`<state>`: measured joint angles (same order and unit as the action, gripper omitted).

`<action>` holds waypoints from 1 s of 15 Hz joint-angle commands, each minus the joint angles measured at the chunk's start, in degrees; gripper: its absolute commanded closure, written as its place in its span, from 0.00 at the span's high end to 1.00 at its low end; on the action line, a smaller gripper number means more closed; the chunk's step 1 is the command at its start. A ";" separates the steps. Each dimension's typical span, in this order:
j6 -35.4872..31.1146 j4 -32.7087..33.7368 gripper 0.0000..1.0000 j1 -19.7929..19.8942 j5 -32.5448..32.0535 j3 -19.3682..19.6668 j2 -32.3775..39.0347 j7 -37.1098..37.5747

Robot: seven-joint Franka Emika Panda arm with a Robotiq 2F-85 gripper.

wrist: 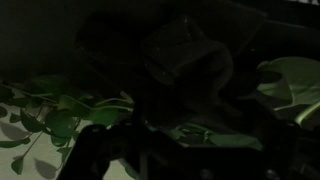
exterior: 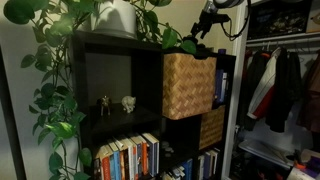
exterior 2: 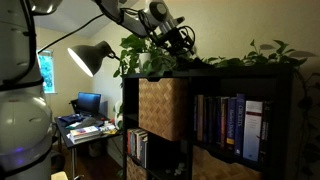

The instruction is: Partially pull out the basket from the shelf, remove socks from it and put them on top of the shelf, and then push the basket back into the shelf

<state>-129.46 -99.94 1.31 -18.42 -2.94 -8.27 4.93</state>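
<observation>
The gripper (exterior 2: 182, 40) was held just above the shelf (exterior: 78, 100) top, among plant (exterior: 55, 100) leaves. Its jaws were fully open. The basket (exterior: 188, 85) was seen sticking partly out of an upper compartment.

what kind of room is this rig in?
Looks like a home bedroom or study: clothes hanging in a closet, a cube shelf holding books, and a desk with a monitor.
</observation>
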 commanded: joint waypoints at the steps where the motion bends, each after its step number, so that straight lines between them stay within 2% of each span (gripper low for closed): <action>1: 6.36 0.98 1.00 -1.20 2.50 -0.08 -2.55 -2.56; 7: 13.89 -1.70 1.00 -3.08 4.43 -1.27 -6.92 -3.45; 15: 17.69 -8.42 1.00 -4.44 8.99 -1.80 -12.77 -2.87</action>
<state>-113.09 -103.26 -2.49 -11.67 -5.00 -16.65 2.67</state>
